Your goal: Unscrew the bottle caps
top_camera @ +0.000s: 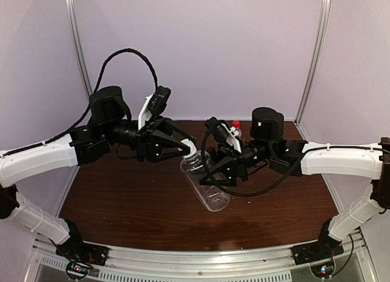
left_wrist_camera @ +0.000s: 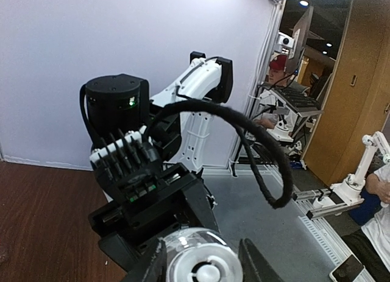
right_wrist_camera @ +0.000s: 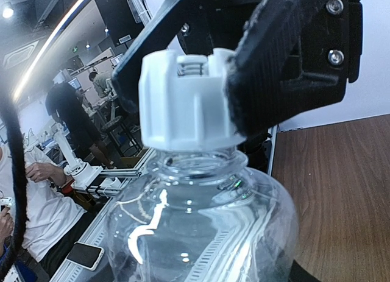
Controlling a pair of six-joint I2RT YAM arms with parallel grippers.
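Note:
The plain clear bottle [top_camera: 206, 183] hangs tilted above the brown table, its neck towards the left arm. My right gripper [top_camera: 212, 171] is shut round its body; in the right wrist view the bottle [right_wrist_camera: 201, 227] fills the lower middle of the frame and hides my fingers. The white cap [top_camera: 191, 149] sits on the neck. My left gripper [top_camera: 187, 150] is shut on it, a finger on each side, as the right wrist view [right_wrist_camera: 189, 102] and the left wrist view [left_wrist_camera: 204, 264] show. The red cap [top_camera: 236, 123] tops the other bottle, which stands behind my right arm, mostly hidden.
The brown table [top_camera: 122, 203] is walled by white panels at the back and sides. An aluminium rail [top_camera: 201, 257] runs along its near edge. A black cable loop [top_camera: 125, 53] arches above my left arm.

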